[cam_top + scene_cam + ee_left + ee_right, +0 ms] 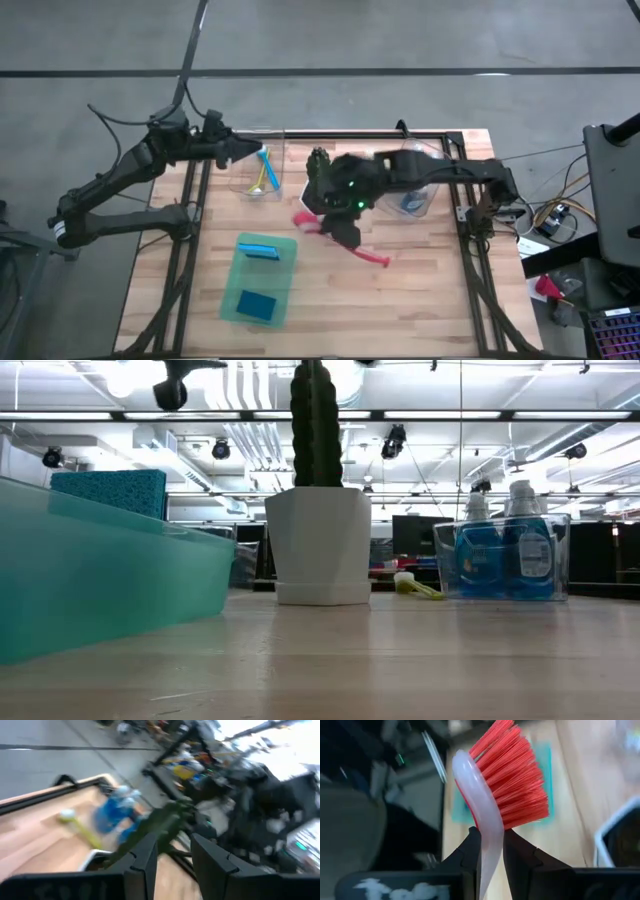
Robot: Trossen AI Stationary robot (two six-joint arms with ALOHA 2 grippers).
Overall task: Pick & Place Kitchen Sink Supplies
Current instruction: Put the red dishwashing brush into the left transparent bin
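My right gripper [335,222] hangs over the table's middle, shut on a pink brush [372,256] with red bristles [512,775]. Beside it stands a cactus in a white pot [320,540], partly under the arm in the high view. My left gripper [240,150] is open at the far left, level, by a clear bin [262,178] holding a yellow and a blue brush. Nothing lies between its fingers [142,865]. A green tray [232,300] near the front holds two blue sponges [258,303]. Blue bottles [505,555] stand in a clear bin. My right gripper pinches the brush's pale translucent neck [489,851] just below the head, between its two fingers. The fingers slant down from the table's right and lie across the brush. The brush is lifted clear, its head [304,220] toward the table's left and its handle end [384,261] toward the near right.
The bottle bin [412,200] stands at the far right, under the right arm. A dark metal frame [470,215] runs along the table's sides. Bare wood lies at the near right [420,310].
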